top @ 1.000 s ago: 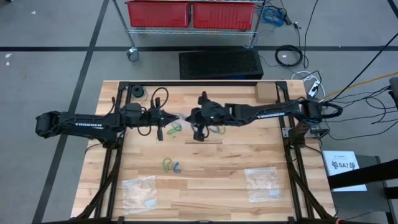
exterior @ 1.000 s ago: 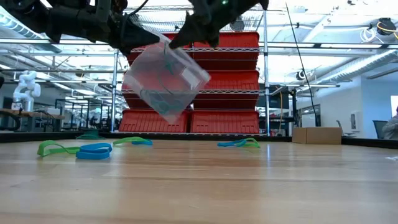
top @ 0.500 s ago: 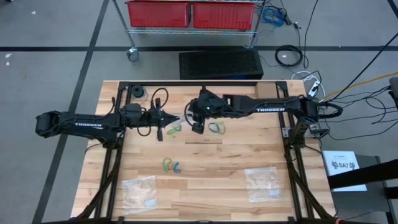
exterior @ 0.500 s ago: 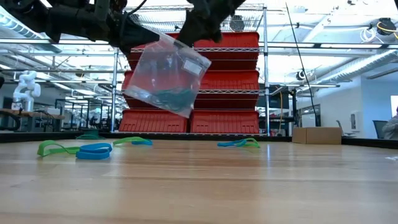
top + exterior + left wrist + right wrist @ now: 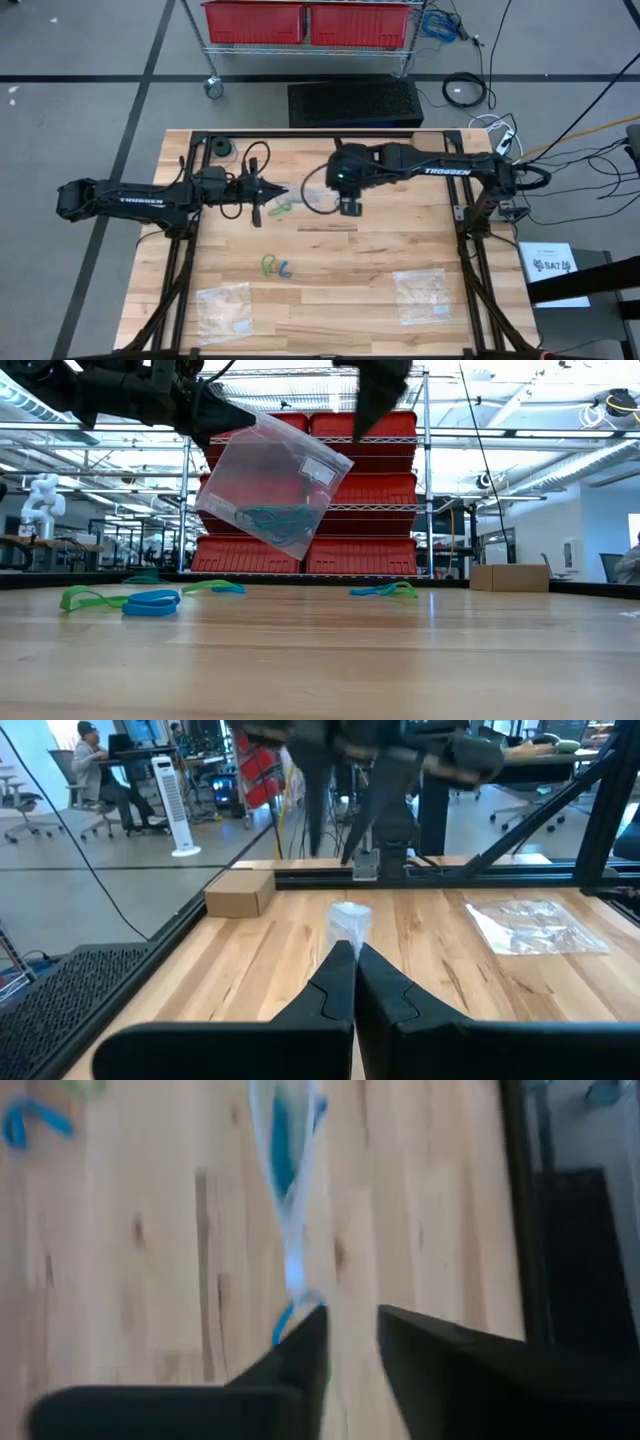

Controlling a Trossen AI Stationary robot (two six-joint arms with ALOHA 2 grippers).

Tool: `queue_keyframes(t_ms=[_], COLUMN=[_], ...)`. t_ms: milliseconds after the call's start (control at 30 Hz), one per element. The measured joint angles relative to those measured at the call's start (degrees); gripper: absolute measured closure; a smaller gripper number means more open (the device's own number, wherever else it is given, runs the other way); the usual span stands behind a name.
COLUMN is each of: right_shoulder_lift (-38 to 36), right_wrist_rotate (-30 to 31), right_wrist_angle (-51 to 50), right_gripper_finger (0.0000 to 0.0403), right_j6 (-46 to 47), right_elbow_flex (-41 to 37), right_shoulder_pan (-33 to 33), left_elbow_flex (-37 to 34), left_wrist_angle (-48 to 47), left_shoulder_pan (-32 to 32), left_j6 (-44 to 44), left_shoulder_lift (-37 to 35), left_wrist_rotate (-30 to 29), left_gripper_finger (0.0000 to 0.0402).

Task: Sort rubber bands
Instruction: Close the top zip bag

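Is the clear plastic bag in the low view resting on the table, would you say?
No, the clear plastic bag hangs above the wooden table, pinched by the left gripper.

A pale wooden worktop (image 5: pixel 330 300) in a black frame stands on a grey floor (image 5: pixel 90 120) crossed by dark tape lines. Beyond its far edge a wire rack on castors (image 5: pixel 310 45) holds red bins (image 5: pixel 255 20), with a black ribbed mat (image 5: pixel 355 102) before it. Cables (image 5: pixel 465 90) trail past the far right corner. The low view shows more stacked red bins (image 5: pixel 365 490), ceiling strip lights (image 5: pixel 560 465) and a cardboard box (image 5: pixel 510 576)
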Motion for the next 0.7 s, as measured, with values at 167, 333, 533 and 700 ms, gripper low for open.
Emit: queue_keyframes(t_ms=[167, 333, 533, 700], right_shoulder_lift=[-7.99, -18.64, -23.96, -22.51], right_wrist_rotate=[-0.36, -5.23, -6.66, -4.3], right_wrist_angle=[8.71, 33.83, 60.94, 73.02], right_gripper_finger=[0.0394, 0.0401, 0.0402, 0.0402], right_j6=[2.11, 8.88, 18.93, 20.94], right_elbow_flex=[-16.92, -40.63, -59.62, -64.26], right_shoulder_pan=[0.04, 0.15, 3.34, 5.9], left_elbow_flex=[0.0, 0.0, 0.0, 0.0], left_wrist_angle=[-0.41, -0.49, -2.25, -2.62], left_shoulder_pan=[-0.04, -0.06, -0.27, -0.95], left_j6=[-0.02, -0.02, -0.33, -1.42], left_shoulder_lift=[-0.09, -0.09, 0.57, 3.16], left_wrist_rotate=[0.0, -0.01, -0.89, -1.84], left_gripper_finger=[0.0401, 0.0401, 0.0401, 0.0401])
